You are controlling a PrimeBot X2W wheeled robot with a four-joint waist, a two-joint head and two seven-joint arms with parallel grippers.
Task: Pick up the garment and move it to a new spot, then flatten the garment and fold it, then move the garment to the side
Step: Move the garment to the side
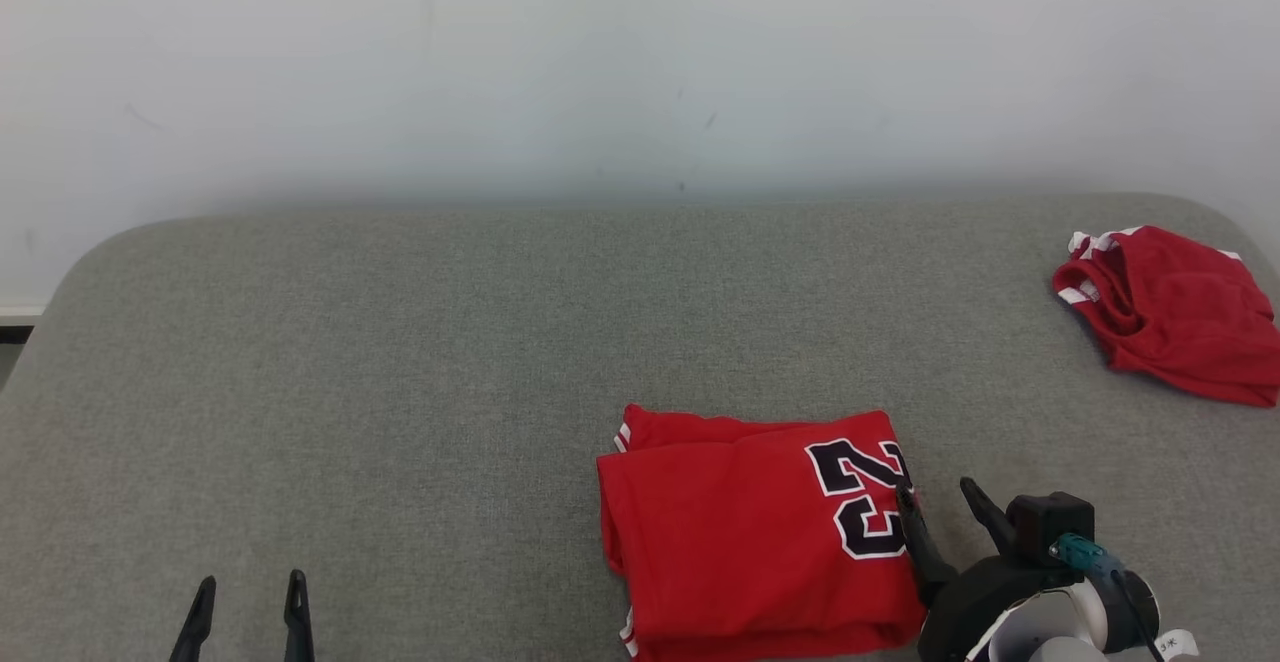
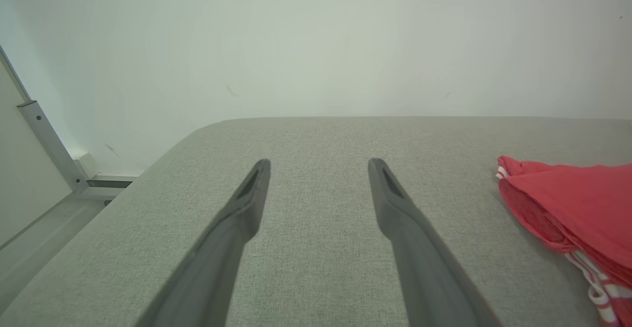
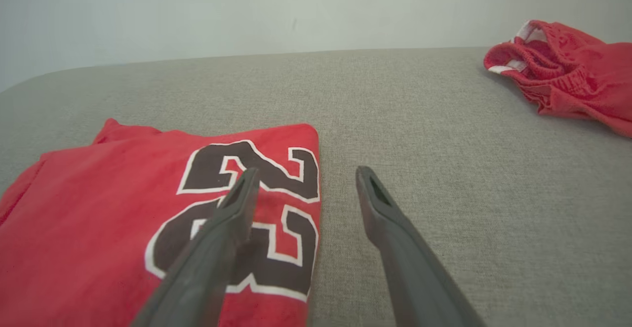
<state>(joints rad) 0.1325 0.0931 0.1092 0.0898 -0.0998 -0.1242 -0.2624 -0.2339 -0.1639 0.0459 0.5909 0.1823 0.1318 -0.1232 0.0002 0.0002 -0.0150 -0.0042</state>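
The garment (image 1: 745, 532) is a red jersey with a dark number 23, folded into a rectangle on the grey padded table (image 1: 400, 392), right of centre near the front edge. It also shows in the right wrist view (image 3: 98, 228) and at the right edge of the left wrist view (image 2: 577, 208). My right gripper (image 1: 938, 490) stands open at the jersey's right edge, one finger (image 3: 232, 218) over the number, the other over bare table, nothing between them. My left gripper (image 1: 250, 592) is open above bare table at the lower left, well left of the jersey.
A second red piece of clothing (image 1: 1175, 312) lies crumpled at the table's far right edge, also in the right wrist view (image 3: 563, 72). A pale wall (image 1: 640, 62) runs behind the table. A metal frame (image 2: 47, 144) stands off the table's left corner.
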